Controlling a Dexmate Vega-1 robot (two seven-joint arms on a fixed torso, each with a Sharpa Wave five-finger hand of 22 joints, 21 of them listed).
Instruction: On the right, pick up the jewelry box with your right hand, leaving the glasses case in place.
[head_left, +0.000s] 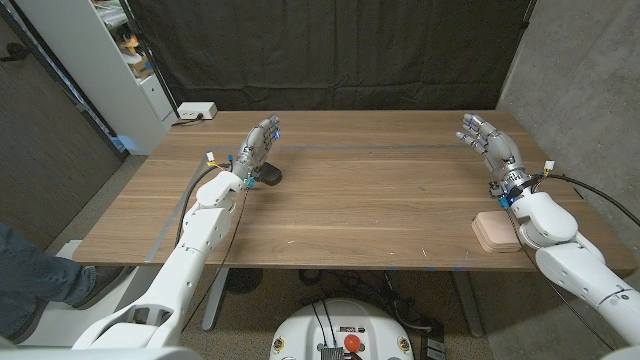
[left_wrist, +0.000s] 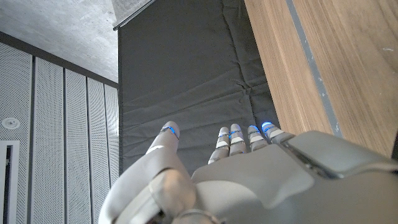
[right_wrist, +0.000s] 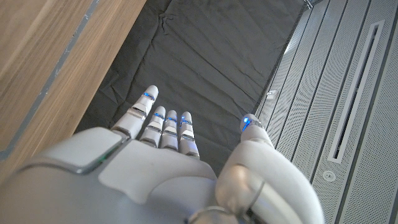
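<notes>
1. Left hand (head_left: 259, 143) is raised over the table's (head_left: 360, 200) far left part, fingers apart, holding nothing; a dark object (head_left: 269, 176), too small to identify, lies just beside it.
2. Right hand (head_left: 489, 143) hovers far right, fingers spread, empty.
3. Pinkish jewelry box (head_left: 494, 233) sits at the near right edge, beside the right forearm.

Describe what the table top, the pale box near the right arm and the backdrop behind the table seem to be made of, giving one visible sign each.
Table top: wood or wood veneer, matte; brown grain streaks run along it.
Pale box: unclear, perhaps leatherette or plastic; smooth pinkish-beige surface, rounded corners.
Backdrop: black fabric; creases and folds show.
</notes>
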